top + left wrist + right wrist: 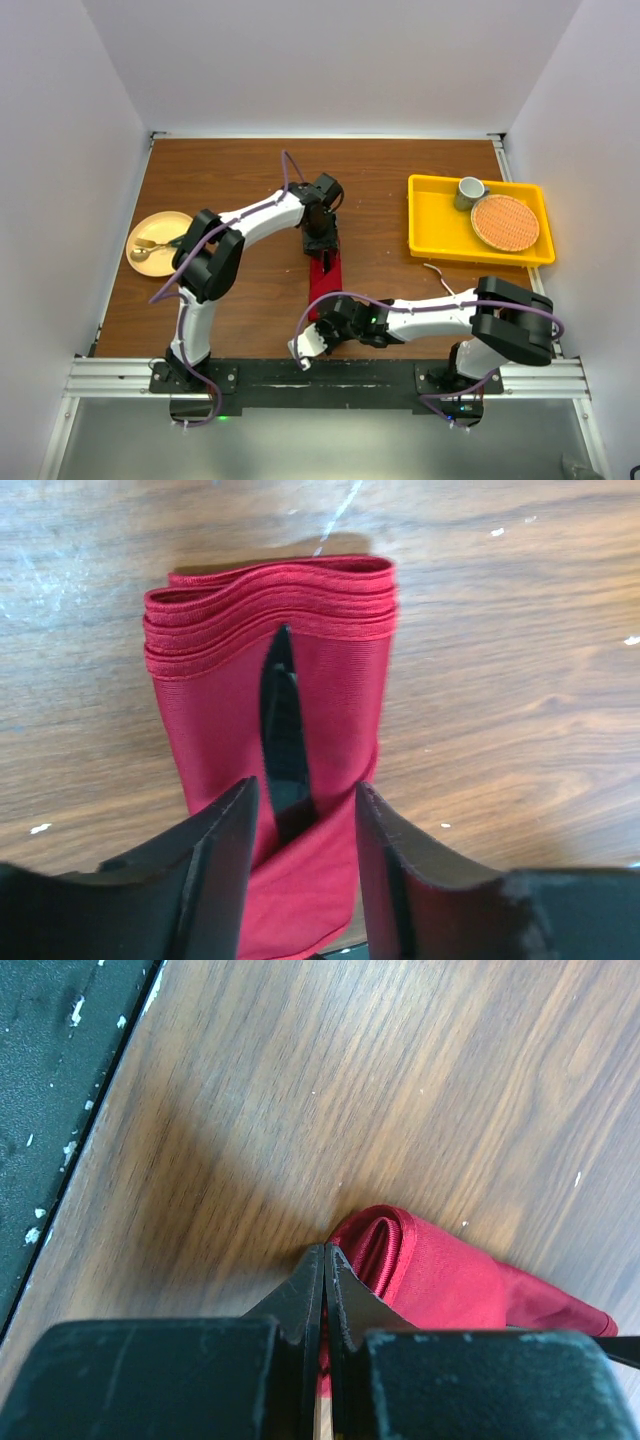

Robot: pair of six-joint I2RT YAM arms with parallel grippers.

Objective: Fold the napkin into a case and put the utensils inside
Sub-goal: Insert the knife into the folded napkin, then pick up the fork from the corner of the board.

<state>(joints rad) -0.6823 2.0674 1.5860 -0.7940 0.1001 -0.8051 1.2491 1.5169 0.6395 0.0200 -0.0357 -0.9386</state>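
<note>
Right gripper: jaws fully closed, tips pressed together at the near, rolled end of the case. Red fabric shows through the seam behind the tips; whether any cloth is pinched cannot be determined. The case lies on the wooden table as a narrow strip running straight away from this gripper to the left gripper.

Left gripper: jaws partly open and holding nothing, with both fingers over the strip. A dark knife lies on the case just ahead of its fingertips, and stacked fold edges lie beyond.

The other utensils rest on a round beige plate well to the left of the left gripper, apart from the case. A yellow tray sits well to its right, holding a grey cup and an orange woven mat.
</note>
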